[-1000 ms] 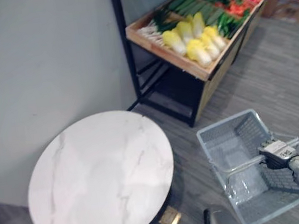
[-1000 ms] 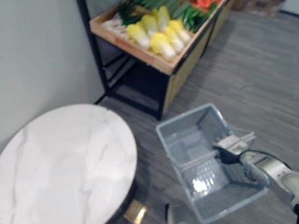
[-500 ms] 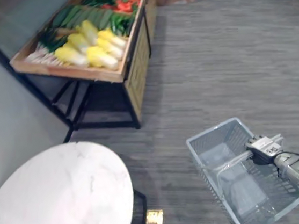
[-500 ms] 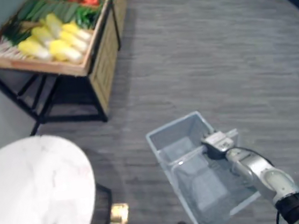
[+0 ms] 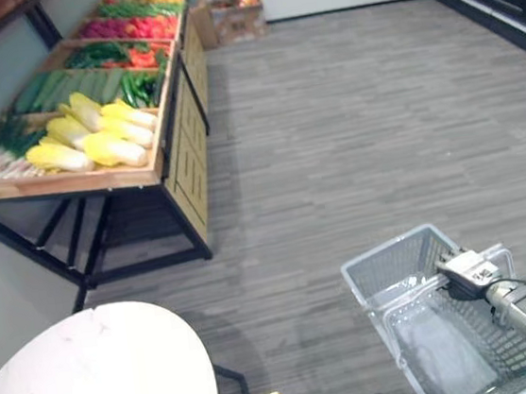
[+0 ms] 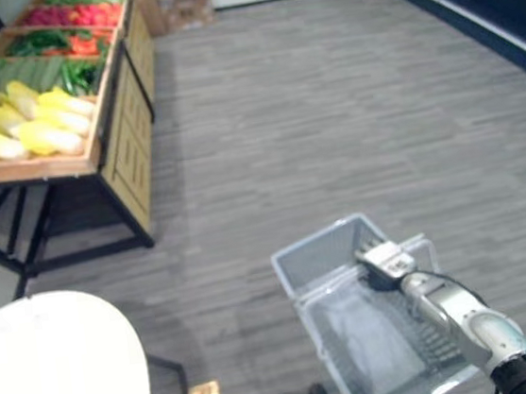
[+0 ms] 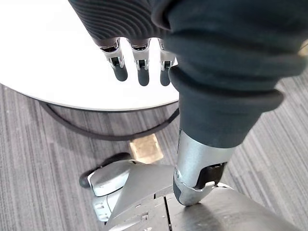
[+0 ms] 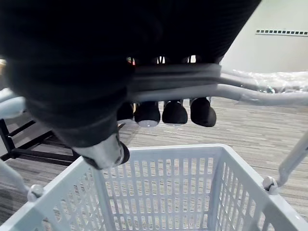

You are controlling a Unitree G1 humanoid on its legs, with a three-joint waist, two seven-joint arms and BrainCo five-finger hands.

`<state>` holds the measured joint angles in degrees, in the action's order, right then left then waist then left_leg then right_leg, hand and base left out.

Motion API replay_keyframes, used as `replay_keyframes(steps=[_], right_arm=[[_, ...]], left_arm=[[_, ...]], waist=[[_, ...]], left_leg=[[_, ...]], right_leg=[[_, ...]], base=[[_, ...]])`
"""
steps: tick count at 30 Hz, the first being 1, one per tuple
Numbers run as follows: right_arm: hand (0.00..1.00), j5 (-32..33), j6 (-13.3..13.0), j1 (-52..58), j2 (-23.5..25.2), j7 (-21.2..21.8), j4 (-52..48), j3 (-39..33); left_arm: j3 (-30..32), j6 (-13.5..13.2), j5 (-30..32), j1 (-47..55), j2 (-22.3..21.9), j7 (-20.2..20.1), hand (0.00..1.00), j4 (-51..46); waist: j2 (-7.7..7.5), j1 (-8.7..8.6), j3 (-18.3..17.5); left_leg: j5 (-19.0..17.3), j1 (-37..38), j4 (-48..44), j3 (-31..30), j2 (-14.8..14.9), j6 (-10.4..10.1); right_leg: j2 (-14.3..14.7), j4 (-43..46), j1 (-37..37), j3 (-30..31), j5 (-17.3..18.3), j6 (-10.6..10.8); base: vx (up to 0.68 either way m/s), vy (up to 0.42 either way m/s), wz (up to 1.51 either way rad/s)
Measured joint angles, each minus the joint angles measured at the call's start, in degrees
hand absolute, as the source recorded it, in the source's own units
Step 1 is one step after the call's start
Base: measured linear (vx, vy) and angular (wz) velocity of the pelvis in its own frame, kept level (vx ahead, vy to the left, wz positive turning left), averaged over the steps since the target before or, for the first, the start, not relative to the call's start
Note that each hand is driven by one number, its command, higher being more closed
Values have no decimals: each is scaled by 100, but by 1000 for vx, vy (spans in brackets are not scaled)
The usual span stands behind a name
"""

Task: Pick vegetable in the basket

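While the right robot hand [image 8: 174, 113] grips the basket [image 5: 388, 248] by its handle [image 8: 192, 77] to carry it, the vegetables [image 5: 95, 145] lie far left on their stand [image 5: 62, 184]. The left robot hand [image 7: 139, 65] hangs slack; it is free to pick.

Bare floor [image 5: 349, 121] separates the basket [image 5: 395, 268] from the vegetable stand [image 5: 62, 182]; round table [image 5: 94, 378] nearby.

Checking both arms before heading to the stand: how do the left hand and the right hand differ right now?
The right hand is curled round the basket handle, carrying the grey basket; the left hand holds nothing. The right hand's fingers bend over the handle; the left hand's fingers hang straight, the white round table past them. Both have silver fingers with dark tips.
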<state>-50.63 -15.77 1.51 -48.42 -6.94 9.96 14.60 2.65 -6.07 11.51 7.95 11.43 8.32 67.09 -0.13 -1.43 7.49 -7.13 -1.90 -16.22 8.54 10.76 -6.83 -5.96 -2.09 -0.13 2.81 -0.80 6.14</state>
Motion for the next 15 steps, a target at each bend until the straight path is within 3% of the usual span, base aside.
replay_keyframes(steps=[4,7,8,10,12,14,15], right_arm=[[100,0,4,-26,1,0,70,-1],[100,0,7,-27,4,0,237,0],[100,-2,22,-15,33,1,403,-8],[100,-3,48,13,75,1,418,-41],[100,-14,84,123,187,0,454,-160],[100,-72,155,131,308,-3,479,-307],[100,-88,213,132,340,-14,477,-367]], left_arm=[[-13,0,-3,-37,-42,-3,0,4],[-24,1,-4,-45,-54,-3,0,5],[-71,-1,-5,-30,-26,-6,0,1],[-184,-1,-5,-37,-8,-5,0,1],[-247,0,-4,-74,-4,-8,0,4],[-322,0,-2,-94,2,-13,0,9],[-418,1,-3,-97,51,-14,0,8]], waist=[[90,-1,37],[94,13,40],[10,44,70],[23,24,64],[-25,27,93],[60,34,103],[-62,-9,197]], left_leg=[[-151,8,234,-35,-56,-28],[-332,46,490,-121,-102,-34],[-563,140,446,45,-239,13],[-653,126,356,76,-294,41],[-789,99,244,13,-368,139],[-855,134,262,-3,-392,249],[-902,250,241,18,-460,298]], right_leg=[[-23,-46,-136,16,-109,97],[-35,-206,-199,71,-203,198],[-197,-195,-229,160,-230,186],[-246,-57,-306,193,-216,164],[-240,727,-667,214,-3,119],[-181,1905,-1234,179,105,-21],[-212,2960,-1690,181,111,-153]], base=[[-67,95,-3],[-106,117,-18],[-104,216,-50],[-23,145,-33],[65,70,-19],[7,50,-20],[20,93,-7]])
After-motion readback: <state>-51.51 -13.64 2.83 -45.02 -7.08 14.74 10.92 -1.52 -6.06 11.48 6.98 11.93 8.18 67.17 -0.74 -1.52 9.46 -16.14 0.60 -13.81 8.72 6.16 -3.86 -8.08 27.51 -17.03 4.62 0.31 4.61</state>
